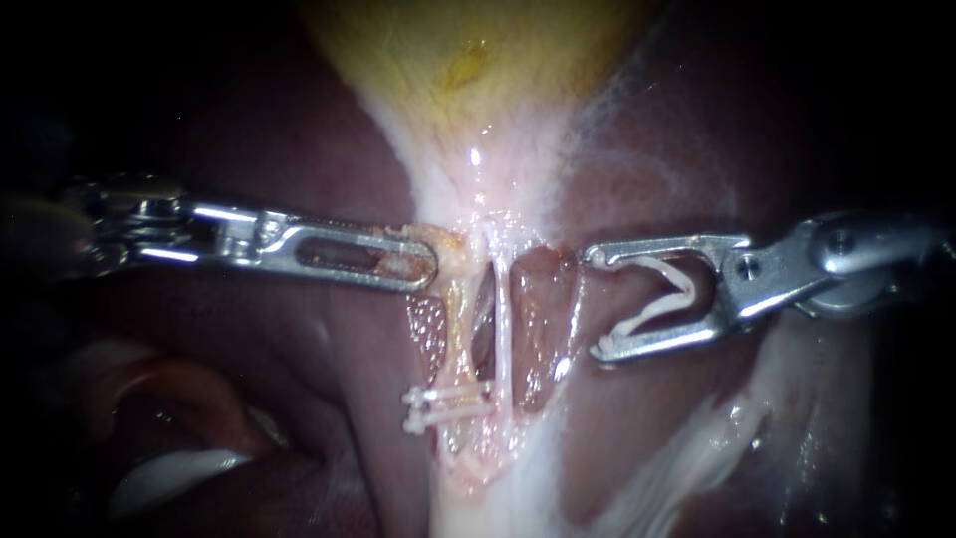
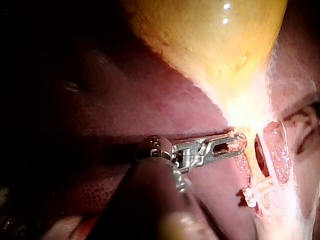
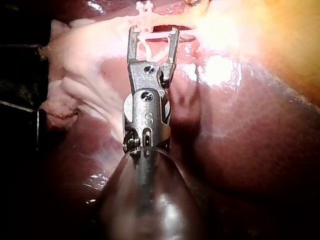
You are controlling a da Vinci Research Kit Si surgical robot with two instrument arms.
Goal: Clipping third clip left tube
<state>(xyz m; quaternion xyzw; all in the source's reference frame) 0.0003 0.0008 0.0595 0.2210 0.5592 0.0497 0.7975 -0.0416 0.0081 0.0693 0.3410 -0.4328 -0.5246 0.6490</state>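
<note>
My right instrument, its spread jaws carrying a white clip, sits at 3 o'clock of the left tube, apart from it, while my left instrument pinches tissue at the tube's 12 o'clock end.

Left instrument: bright steel, long slotted jaws, ribbed wrist joint. Right instrument: steel, thin angled jaws, two pivot screws, dark round shaft.

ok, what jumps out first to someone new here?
The yellow gallbladder fills the top. Below it, the right instrument carries an open white clip just right of the two thin tubes; the left instrument grips tissue at their upper end, and two clips cross the left tube.
</note>
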